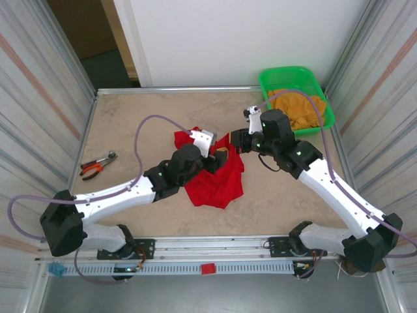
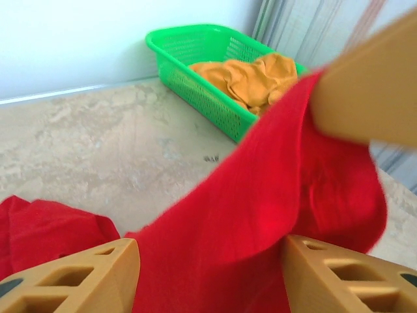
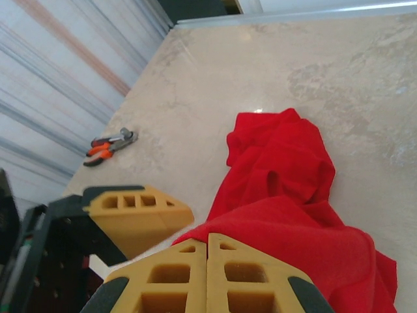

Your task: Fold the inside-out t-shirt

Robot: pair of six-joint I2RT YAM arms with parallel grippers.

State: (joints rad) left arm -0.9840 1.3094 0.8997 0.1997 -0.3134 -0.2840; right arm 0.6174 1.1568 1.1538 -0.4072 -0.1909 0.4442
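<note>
Red soft cloth, the inside-out t-shirt [image 1: 218,186], lies crumpled near the middle of the table [image 1: 130,117]. Its long axis runs from far left toward near right in the top view. It looks like a plain, wrinkled heap with one fold raised. The right gripper [image 3: 207,242] is closed tight on this raised fold. The left gripper [image 2: 210,244] stands wide, one finger on each side of the hanging cloth. Sleeves and collar cannot be made out, and both wrists cover the heap's far part.
</note>
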